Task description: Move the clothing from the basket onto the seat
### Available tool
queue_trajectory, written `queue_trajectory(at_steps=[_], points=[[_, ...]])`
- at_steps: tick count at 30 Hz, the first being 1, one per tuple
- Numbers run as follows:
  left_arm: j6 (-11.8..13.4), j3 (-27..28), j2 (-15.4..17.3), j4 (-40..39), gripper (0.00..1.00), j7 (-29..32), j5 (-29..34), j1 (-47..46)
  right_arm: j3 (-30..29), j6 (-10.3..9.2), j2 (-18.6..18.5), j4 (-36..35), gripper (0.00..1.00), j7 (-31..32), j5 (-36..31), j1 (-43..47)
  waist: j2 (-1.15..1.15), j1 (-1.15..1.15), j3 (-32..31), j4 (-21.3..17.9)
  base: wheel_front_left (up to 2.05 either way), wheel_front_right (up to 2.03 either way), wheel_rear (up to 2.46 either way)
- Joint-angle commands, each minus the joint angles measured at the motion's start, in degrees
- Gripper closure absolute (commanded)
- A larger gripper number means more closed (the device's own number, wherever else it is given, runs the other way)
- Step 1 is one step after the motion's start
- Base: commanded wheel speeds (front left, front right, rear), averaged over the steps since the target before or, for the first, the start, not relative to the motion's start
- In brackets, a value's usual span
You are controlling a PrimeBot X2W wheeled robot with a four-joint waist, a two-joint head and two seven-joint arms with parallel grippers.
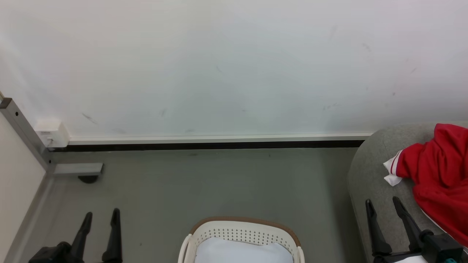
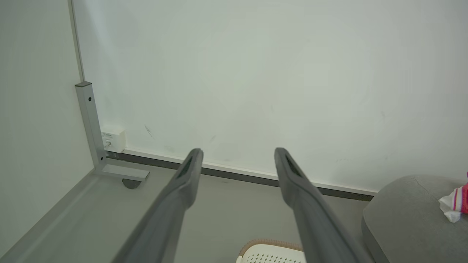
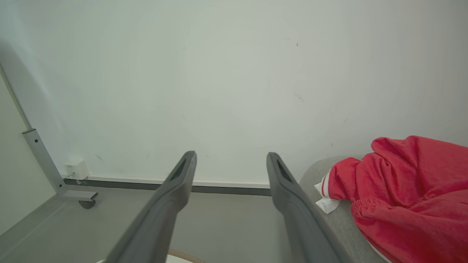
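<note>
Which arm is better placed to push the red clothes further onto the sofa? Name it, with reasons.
Right. The right tool, open and empty, sits over the sofa beside the red clothes. The left tool is across the basket, over the floor.

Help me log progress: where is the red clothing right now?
The clothing lies heaped on the seat at the head view's right edge, just right of the open right gripper and well right of the basket.

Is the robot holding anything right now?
No. Both the left gripper and right gripper are open and empty; the clothing lies on the seat.
</note>
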Motion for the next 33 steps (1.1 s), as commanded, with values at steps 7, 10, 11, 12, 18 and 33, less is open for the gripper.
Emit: queue_trajectory(at_steps=[7,10,11,12,18,33], points=[[-0.38,1.09,-0.29,0.41,0.0,-0.01,1.82,-0.77,-0.07,-0.13,0.18,-0.35,0.0,-0.4,-0.79,-0.9,0.0,0.0,0.39,0.08,0.0,0.0,0.0],[-0.43,0.61,-0.38,0.18,0.0,-0.01,1.74,-0.72,0.02,-0.13,0.38,-0.6,0.0,-0.4,-0.77,-0.83,0.0,0.0,0.46,0.14,0.0,0.0,0.0],[-0.35,0.5,-0.22,0.13,0.0,-0.01,1.72,-0.69,0.09,-0.13,0.43,-0.69,0.0,-0.4,-0.73,-0.79,0.0,0.0,0.5,0.16,0.0,0.0,0.0],[-0.33,0.39,-0.03,0.13,0.0,-0.01,1.59,-0.71,0.13,-0.13,0.5,-0.77,0.0,-0.41,-0.7,-0.75,0.0,0.0,0.54,0.19,0.0,0.0,0.0],[-0.35,-0.8,0.48,0.71,0.0,-0.01,-0.05,-0.85,-0.05,-0.13,0.75,-0.96,0.0,-0.42,-0.6,-0.8,0.0,0.0,0.71,0.35,0.0,0.0,0.0],[-0.47,-0.24,-1.34,1.87,1.0,3.67,-11.44,-1.01,-1.66,0.0,0.93,0.33,1.0,3.33,12.23,-0.2,0.0,0.01,0.87,0.47,0.0,0.0,0.0]])
